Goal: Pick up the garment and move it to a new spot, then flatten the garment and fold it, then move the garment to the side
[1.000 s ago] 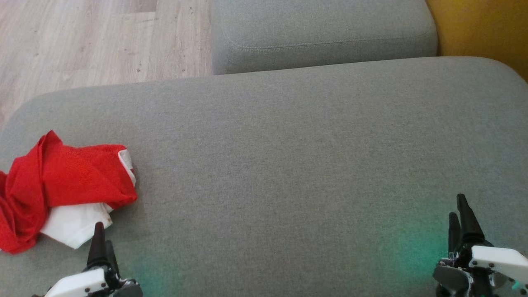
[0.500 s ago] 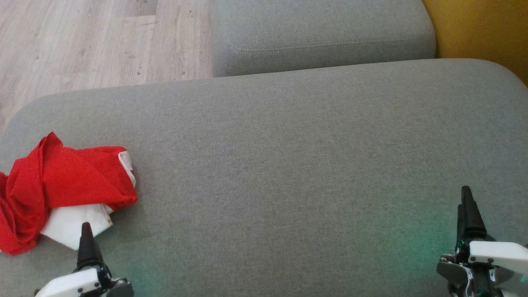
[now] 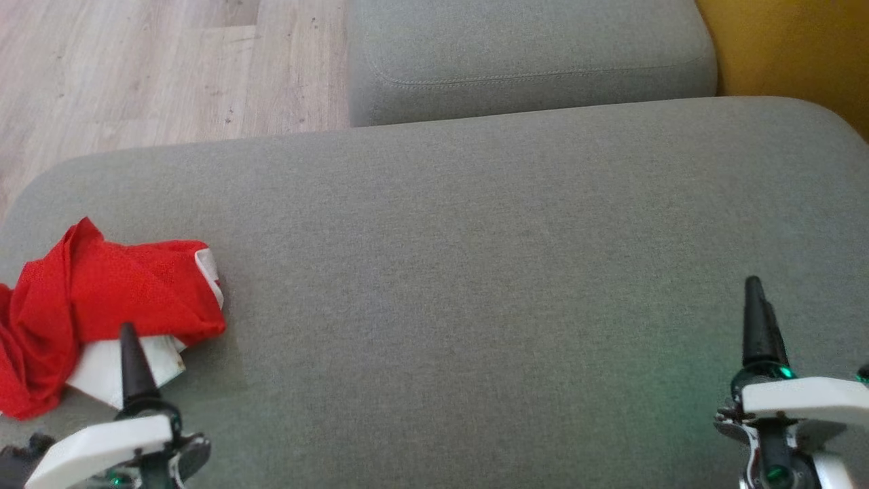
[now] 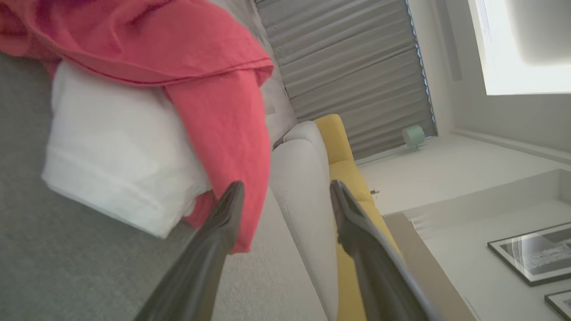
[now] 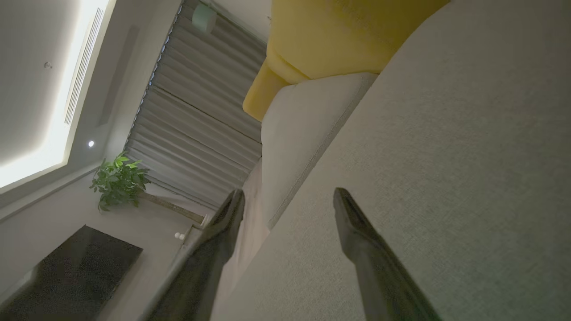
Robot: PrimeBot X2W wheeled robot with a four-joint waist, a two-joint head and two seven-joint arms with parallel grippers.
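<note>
A crumpled red and white garment (image 3: 102,299) lies at the left edge of the grey sofa cushion (image 3: 475,258). My left gripper (image 3: 129,339) sits at the lower left, its tip over the garment's white part. In the left wrist view the garment (image 4: 147,89) is close ahead, and the left gripper (image 4: 285,196) is open with nothing between its fingers. My right gripper (image 3: 757,305) hovers at the lower right over bare cushion. The right wrist view shows that gripper (image 5: 287,203) open and empty.
A second grey cushion (image 3: 529,54) lies beyond the main one. Wooden floor (image 3: 156,68) shows at the upper left and a yellow seat (image 3: 794,47) at the upper right. The cushion's left edge runs close to the garment.
My left gripper has moved forward and left, and its tip now overlaps the garment's white part. The right gripper has advanced up the view. The garment lies as before.
</note>
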